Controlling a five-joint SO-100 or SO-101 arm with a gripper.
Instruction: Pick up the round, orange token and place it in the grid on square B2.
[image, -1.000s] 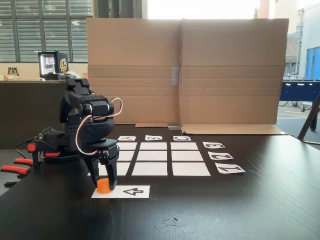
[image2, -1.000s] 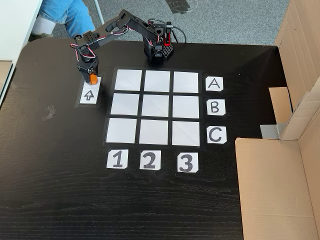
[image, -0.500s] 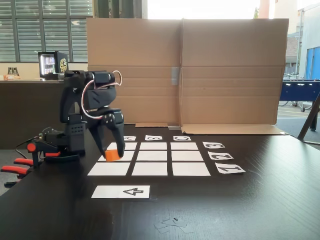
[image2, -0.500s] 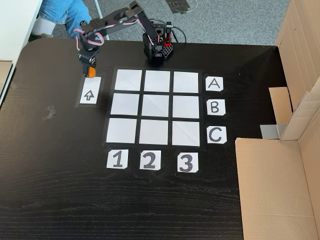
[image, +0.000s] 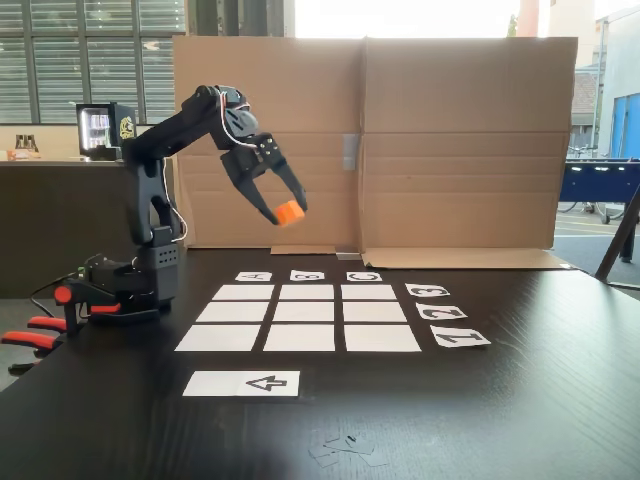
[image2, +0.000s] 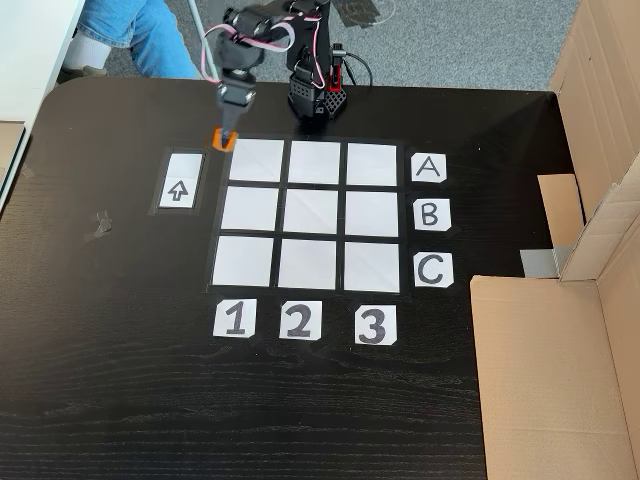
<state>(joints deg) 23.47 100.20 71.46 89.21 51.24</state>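
The orange token (image: 290, 211) hangs high above the table, and my gripper (image: 284, 212) is shut on it. From above, the token (image2: 220, 139) appears beside the top-left corner of the grid (image2: 313, 216), with the gripper (image2: 223, 137) pointing down at it. The grid (image: 300, 318) is nine white rectangles with letter and number cards along two sides. Square B2 (image2: 313, 213) is the bare centre cell, and from the front square B2 (image: 305, 311) lies well below and slightly right of the token.
A white strip with a black arrow (image: 242, 383) lies in front of the grid, bare. A tall cardboard wall (image: 400, 150) stands behind the grid. The arm's base (image2: 317, 95) and orange clamps (image: 40, 325) sit at one table edge. A person's leg (image2: 130, 30) is beyond the table.
The gripper took the token off the arrow strip, lifted it high and swung it towards the grid's A1 corner. The strip is now bare.
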